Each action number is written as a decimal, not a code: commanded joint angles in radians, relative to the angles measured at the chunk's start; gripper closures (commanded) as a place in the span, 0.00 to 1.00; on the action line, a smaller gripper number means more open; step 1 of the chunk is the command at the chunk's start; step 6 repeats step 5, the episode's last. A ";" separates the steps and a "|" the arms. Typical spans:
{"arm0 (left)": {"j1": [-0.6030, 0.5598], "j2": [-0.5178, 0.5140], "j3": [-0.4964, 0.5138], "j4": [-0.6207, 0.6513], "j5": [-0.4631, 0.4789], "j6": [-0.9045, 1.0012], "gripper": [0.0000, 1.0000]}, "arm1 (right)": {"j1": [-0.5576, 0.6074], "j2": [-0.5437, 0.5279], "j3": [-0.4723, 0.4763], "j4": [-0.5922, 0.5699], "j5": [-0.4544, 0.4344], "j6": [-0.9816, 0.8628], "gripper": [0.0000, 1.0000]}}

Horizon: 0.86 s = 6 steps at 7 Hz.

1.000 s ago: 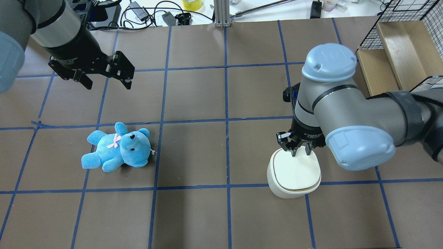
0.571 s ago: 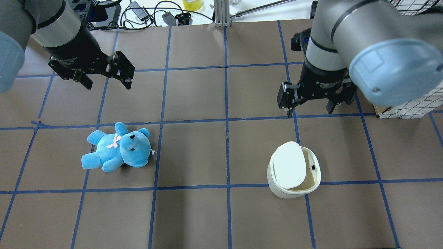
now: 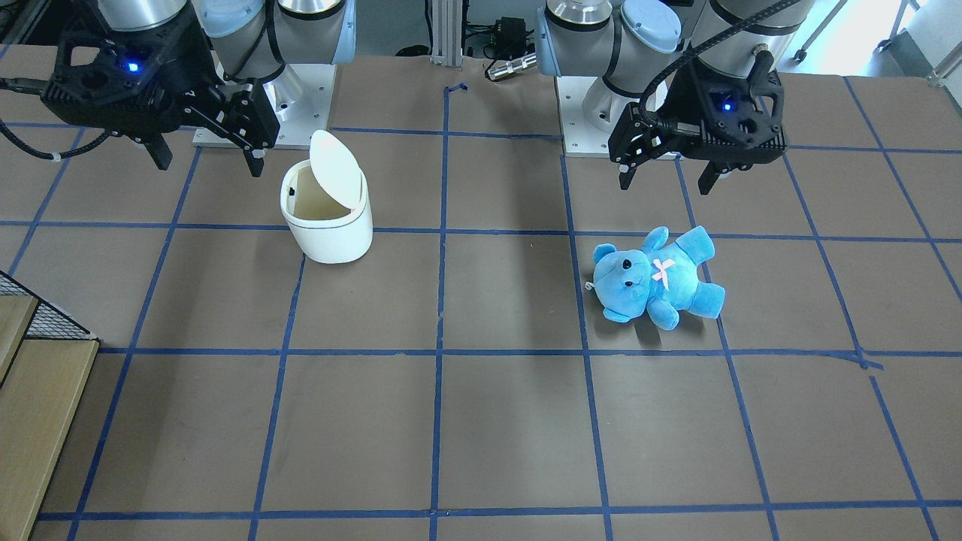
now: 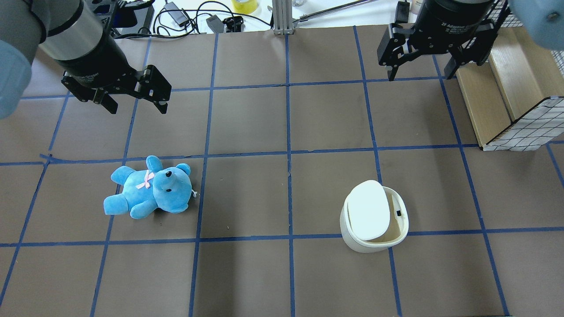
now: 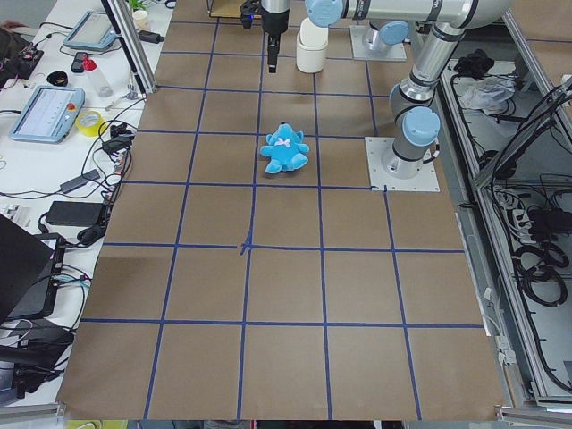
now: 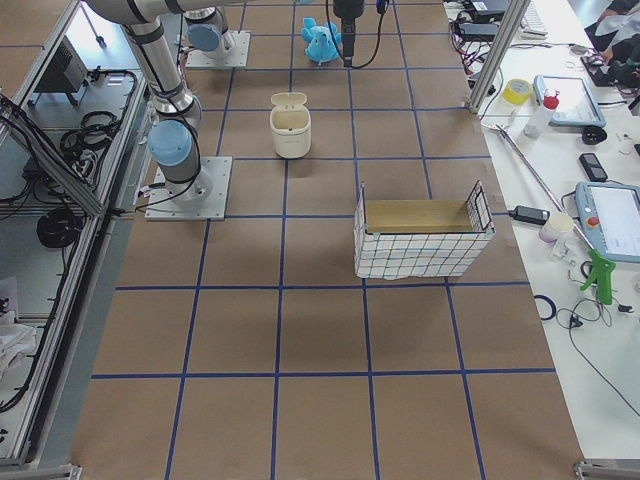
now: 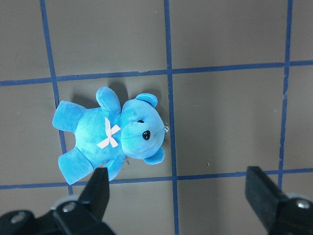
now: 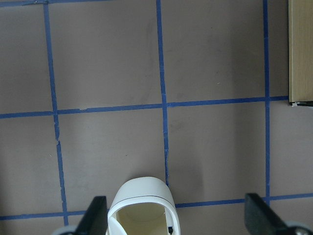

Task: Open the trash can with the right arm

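Trash can (image 4: 373,218) stands upright on the tabletop (image 4: 246,198), on the robot's right half and nearer the robot than the far edge, its base just touching a blue tape line (image 4: 440,230). The lid (image 4: 368,207) is tipped up on its hinge and leans over the can's left side. The beige inside shows on the side toward the right arm (image 3: 139,11). We judge the opening done, or very nearly so.

Right fingers (image 4: 387,66) are spread wide and hold nothing. They hang high, well apart from the can, toward the far edge. We read that as parked clear so the lid has nothing to foul on.

Left fingers (image 4: 159,97) are likewise spread and empty, hovering beyond the blue teddy (image 4: 150,189). They look idle, since the job belongs to the other arm.

Room:
- Bare tabletop lies all round the can.
- The teddy is well apart on the left half.
- A wire basket (image 6: 420,255) sits farther out on the robot's right.
- From overhead, one right finger reads close to the basket's corner. We cannot tell the height gap there, so we would mind that corner in any sideways swing.
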 commanded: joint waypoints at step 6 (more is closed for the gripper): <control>0.000 0.000 0.000 0.000 0.000 0.000 0.00 | -0.003 0.001 0.016 -0.054 0.050 -0.007 0.00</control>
